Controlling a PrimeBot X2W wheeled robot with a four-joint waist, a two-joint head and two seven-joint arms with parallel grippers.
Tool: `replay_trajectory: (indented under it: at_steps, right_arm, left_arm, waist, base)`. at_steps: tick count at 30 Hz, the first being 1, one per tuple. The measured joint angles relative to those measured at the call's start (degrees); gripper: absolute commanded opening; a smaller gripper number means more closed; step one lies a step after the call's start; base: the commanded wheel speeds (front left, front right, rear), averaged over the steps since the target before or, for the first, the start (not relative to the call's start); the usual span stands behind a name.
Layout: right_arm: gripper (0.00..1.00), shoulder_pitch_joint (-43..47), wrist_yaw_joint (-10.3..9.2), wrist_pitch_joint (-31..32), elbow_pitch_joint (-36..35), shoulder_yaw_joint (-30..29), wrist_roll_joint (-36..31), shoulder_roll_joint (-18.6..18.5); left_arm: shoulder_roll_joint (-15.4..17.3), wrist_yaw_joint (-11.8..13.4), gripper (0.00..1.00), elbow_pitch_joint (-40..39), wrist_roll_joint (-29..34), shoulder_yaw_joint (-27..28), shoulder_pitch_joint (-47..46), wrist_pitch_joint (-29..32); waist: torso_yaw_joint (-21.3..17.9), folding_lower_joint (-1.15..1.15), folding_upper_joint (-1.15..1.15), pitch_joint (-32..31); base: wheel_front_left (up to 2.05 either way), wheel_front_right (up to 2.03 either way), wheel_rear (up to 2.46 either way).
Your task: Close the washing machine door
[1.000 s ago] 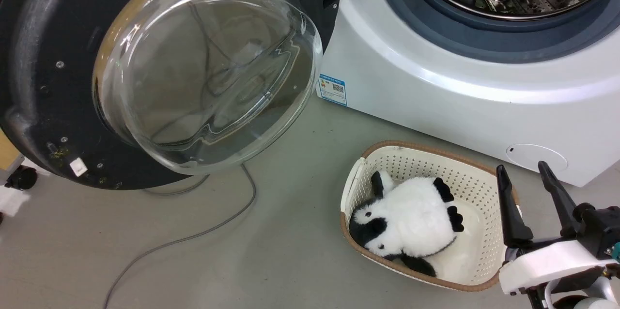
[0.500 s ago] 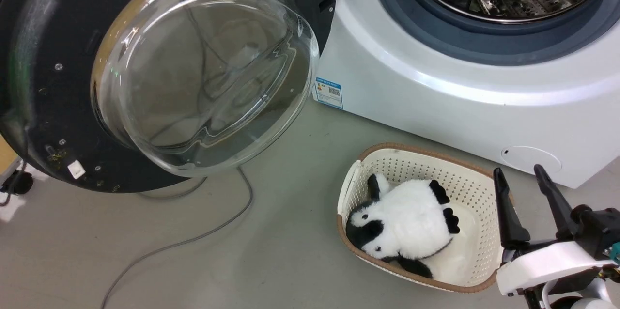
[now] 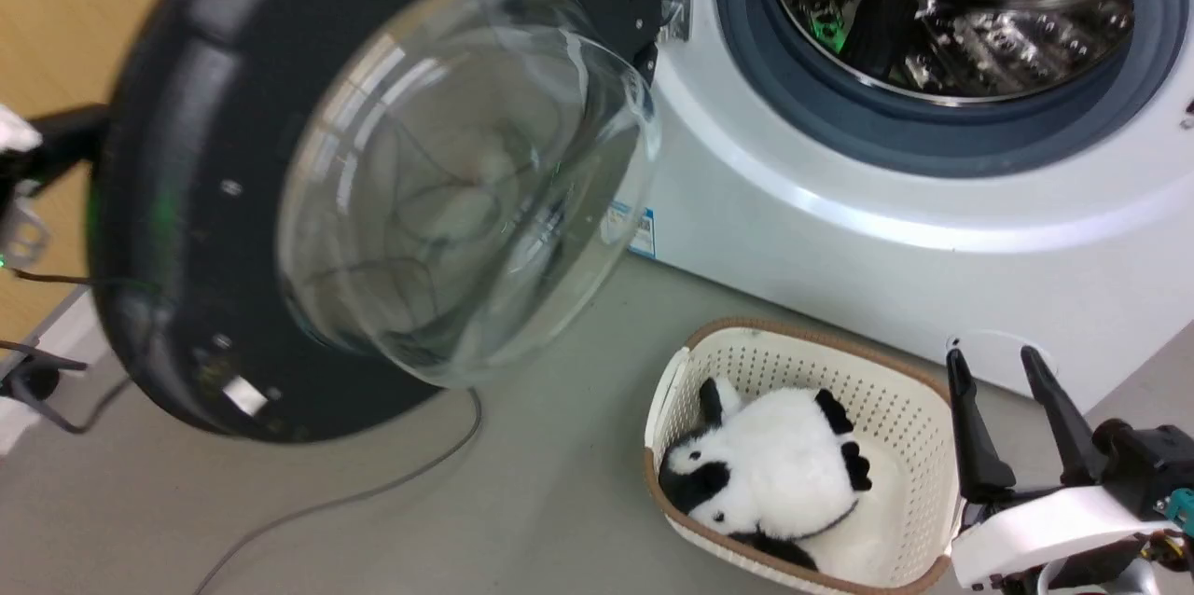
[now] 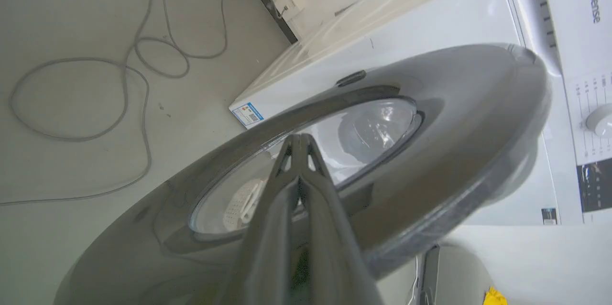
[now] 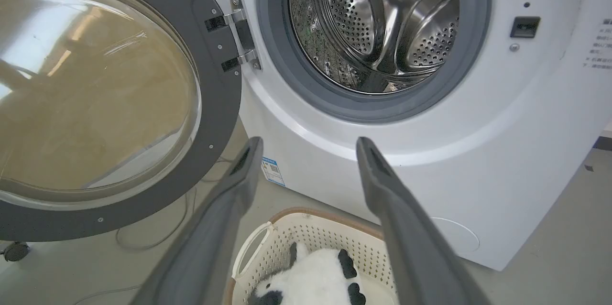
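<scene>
Left wrist view: left gripper (image 4: pixel 299 140), jaws pressed together, tips over the outer face of the washing machine door (image 4: pixel 454 118), at the window's edge; contact not certain. Head view: right gripper (image 3: pixel 991 358) low at right, jaws wide apart, nothing between them, just beside a cream basket (image 3: pixel 793 336) holding a black-and-white plush toy (image 3: pixel 774 464). Door stands open, swung out left of the washing machine (image 3: pixel 839 241) on its hinge (image 5: pixel 239 32); steel drum (image 3: pixel 951 7) exposed. Grey cable (image 3: pixel 373 483) trails over the floor (image 3: pixel 560 502).
</scene>
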Motion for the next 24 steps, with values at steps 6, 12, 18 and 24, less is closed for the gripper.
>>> replay_trajectory:
  at_steps: [6,12,18,24]
  right_arm:
    - [1.00,0.5,0.00,-1.5,1.3,0.0,1.9,0.0]
    - [1.00,1.0,0.00,-2.5,2.3,0.1,2.8,0.0]
    - [1.00,1.4,0.00,-3.0,2.7,0.3,3.2,0.0]
    - [1.00,1.9,0.00,-3.1,3.0,0.3,3.7,0.0]
  left_arm:
    - [-3.0,-1.2,0.00,-7.7,0.3,-6.0,3.0,6.7]
    - [-6.3,-1.1,0.00,-16.3,0.7,-10.5,7.5,10.4]
    - [-7.8,-0.4,0.00,-22.5,0.7,-12.4,11.6,11.5]
    - [-8.5,-0.6,0.00,-25.4,1.3,-13.4,13.7,10.6]
  waist:
    - [-0.1,0.00,0.00,-2.9]
    - [-2.6,0.00,0.00,-4.8]
    - [-7.7,0.00,0.00,-5.7]
    - [-14.6,0.00,0.00,-6.1]
  base:
    - [0.00,0.00,0.00]
    - [0.00,0.00,0.00]
    - [0.00,0.00,0.00]
    - [0.00,0.00,0.00]
